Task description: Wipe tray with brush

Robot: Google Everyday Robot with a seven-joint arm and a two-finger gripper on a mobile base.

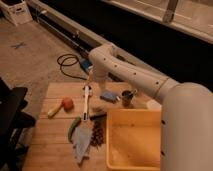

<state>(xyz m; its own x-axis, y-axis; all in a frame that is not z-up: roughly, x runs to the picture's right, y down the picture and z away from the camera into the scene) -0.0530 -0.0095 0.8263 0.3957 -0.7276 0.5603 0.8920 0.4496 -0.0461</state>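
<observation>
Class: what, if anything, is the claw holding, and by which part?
Nothing is held. The claw is open, well above the far end of the brush, which lies flat on the table.

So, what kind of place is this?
Probably an indoor robot test space or workshop: bare grey concrete floor, coiled black cable on it, pale wooden slatted table. The gripper hangs over the table's far edge.
</observation>
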